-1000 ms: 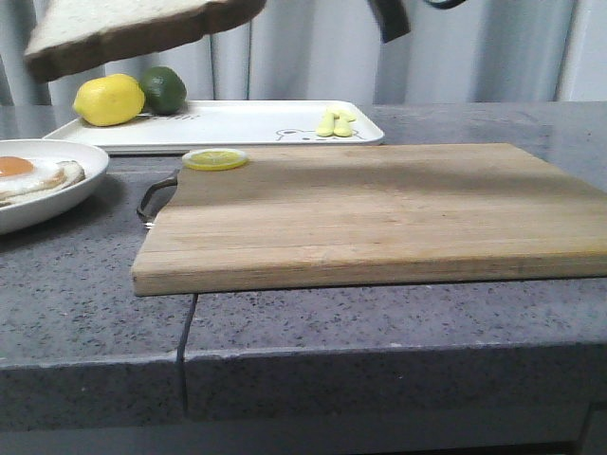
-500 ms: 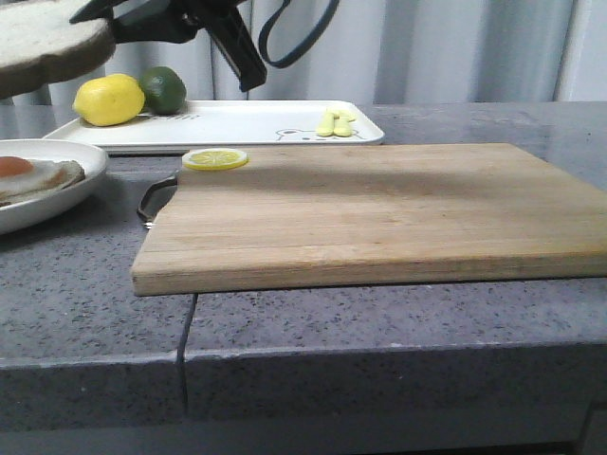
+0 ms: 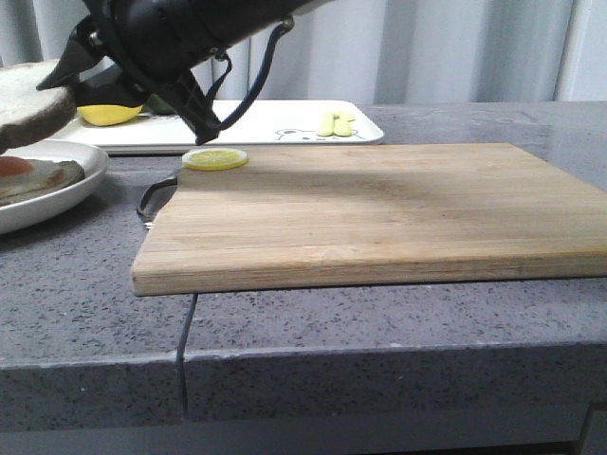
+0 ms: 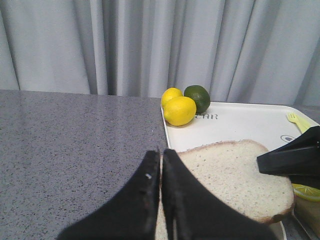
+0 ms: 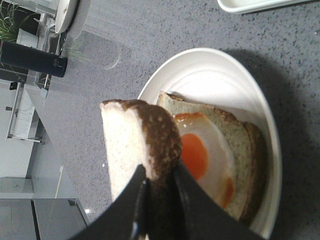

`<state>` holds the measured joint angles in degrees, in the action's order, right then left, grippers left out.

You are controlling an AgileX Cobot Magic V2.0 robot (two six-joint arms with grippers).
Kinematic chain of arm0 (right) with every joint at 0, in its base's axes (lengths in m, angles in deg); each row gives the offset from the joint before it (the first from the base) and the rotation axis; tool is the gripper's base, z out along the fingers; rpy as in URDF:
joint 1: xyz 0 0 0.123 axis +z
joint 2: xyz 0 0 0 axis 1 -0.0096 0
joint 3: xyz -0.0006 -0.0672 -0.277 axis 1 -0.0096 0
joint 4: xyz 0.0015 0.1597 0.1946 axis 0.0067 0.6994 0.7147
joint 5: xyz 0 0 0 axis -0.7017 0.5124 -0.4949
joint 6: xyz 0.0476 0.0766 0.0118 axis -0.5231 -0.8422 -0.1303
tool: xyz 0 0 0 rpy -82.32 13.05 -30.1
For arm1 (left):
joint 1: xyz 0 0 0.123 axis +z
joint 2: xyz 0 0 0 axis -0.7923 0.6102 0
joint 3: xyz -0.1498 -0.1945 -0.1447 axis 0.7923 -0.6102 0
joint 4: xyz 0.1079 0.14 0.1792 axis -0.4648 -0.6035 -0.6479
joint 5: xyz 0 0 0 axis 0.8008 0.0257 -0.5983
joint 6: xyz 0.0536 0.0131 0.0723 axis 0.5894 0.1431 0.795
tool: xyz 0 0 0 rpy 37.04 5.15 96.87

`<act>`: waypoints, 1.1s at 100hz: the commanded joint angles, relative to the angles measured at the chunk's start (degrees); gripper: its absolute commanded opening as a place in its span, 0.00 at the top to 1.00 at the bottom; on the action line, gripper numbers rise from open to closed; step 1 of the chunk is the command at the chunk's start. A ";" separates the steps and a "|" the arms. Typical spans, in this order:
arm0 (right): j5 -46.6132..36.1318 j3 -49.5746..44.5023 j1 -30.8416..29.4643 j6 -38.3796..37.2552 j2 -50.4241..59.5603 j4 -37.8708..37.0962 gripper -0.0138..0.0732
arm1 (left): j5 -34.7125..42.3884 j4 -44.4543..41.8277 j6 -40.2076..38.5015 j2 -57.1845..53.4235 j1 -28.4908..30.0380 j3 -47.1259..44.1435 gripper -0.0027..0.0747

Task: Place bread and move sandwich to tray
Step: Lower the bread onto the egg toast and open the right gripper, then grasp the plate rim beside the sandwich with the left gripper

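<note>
One slice of bread [image 5: 142, 145] is pinched by its dark crust between the right gripper [image 5: 159, 192] fingers, hanging just above the sandwich [image 5: 215, 155] in its white dish [image 5: 210, 75]. The left gripper [image 4: 161, 165] fingers are pressed together on nothing, the bread just past their tips. The tray [image 4: 240, 125] sits beyond.
</note>
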<state>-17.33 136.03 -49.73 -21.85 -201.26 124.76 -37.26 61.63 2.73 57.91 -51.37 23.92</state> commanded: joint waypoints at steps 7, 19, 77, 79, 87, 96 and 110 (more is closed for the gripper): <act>0.42 2.88 0.24 0.81 2.62 2.50 0.54 | 4.42 0.65 -0.19 0.88 -0.15 2.02 0.99; 0.23 2.88 0.24 1.87 2.62 2.09 0.40 | 4.42 0.65 -0.19 0.88 -0.15 2.02 0.99; 0.86 2.88 -0.35 4.22 10.98 -25.56 0.70 | -4.53 0.03 -0.19 2.21 3.08 7.57 0.90; 1.28 2.88 -0.35 4.22 11.36 -26.27 0.75 | -4.82 0.03 -0.19 2.45 3.29 7.90 0.87; 2.63 2.81 -0.35 4.22 12.79 -28.58 0.90 | -5.67 0.03 -0.19 3.12 4.03 8.91 0.76; 4.30 2.81 -0.35 4.27 14.50 -31.74 0.92 | -5.92 0.03 -0.19 4.34 4.66 9.75 0.65; 5.02 1.38 -0.30 4.27 18.00 -36.11 0.92 | -7.27 0.03 -0.19 7.49 5.46 11.60 0.54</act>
<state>-11.16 136.61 -49.63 -18.52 -188.73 90.00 -47.45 61.42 2.73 62.85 -46.45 32.31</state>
